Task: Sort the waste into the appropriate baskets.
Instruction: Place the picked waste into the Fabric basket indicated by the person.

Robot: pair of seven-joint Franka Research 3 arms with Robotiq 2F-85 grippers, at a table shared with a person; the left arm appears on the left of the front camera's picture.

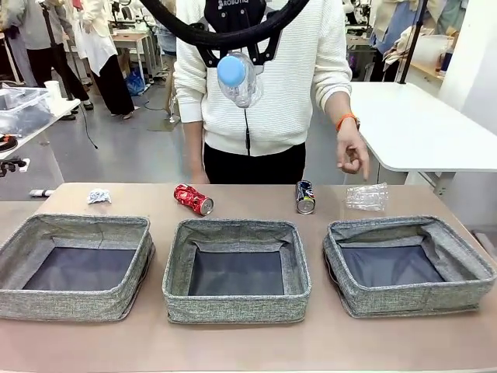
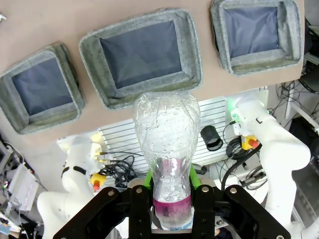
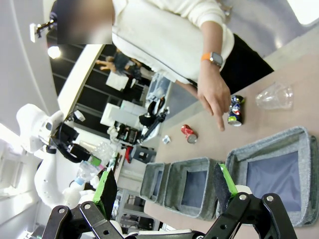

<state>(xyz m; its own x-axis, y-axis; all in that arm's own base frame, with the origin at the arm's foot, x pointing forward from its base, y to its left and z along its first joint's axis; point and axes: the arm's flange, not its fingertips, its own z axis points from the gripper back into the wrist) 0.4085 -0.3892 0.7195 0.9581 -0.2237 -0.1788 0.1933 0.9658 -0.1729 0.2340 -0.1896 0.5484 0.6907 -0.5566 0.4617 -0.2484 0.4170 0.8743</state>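
Note:
My left gripper (image 1: 239,61) hangs high over the table, shut on a clear purple-labelled bottle (image 1: 237,78) with a blue cap. In the left wrist view its green pads (image 2: 148,180) clamp the bottle (image 2: 167,134) near the label, above the middle basket (image 2: 192,59). On the table behind the baskets lie a paper wad (image 1: 99,196), a red can (image 1: 192,199), a dark can (image 1: 305,196) and a crushed clear cup (image 1: 366,196). The three grey baskets (image 1: 74,307) (image 1: 237,307) (image 1: 411,299) hold nothing. My right gripper (image 3: 166,189) is open and holds nothing.
A person in a white sweater stands at the far side. One hand (image 1: 353,155) points down between the dark can and the crushed cup. A white table (image 1: 419,124) stands at the back right. Bare tabletop runs in front of the baskets.

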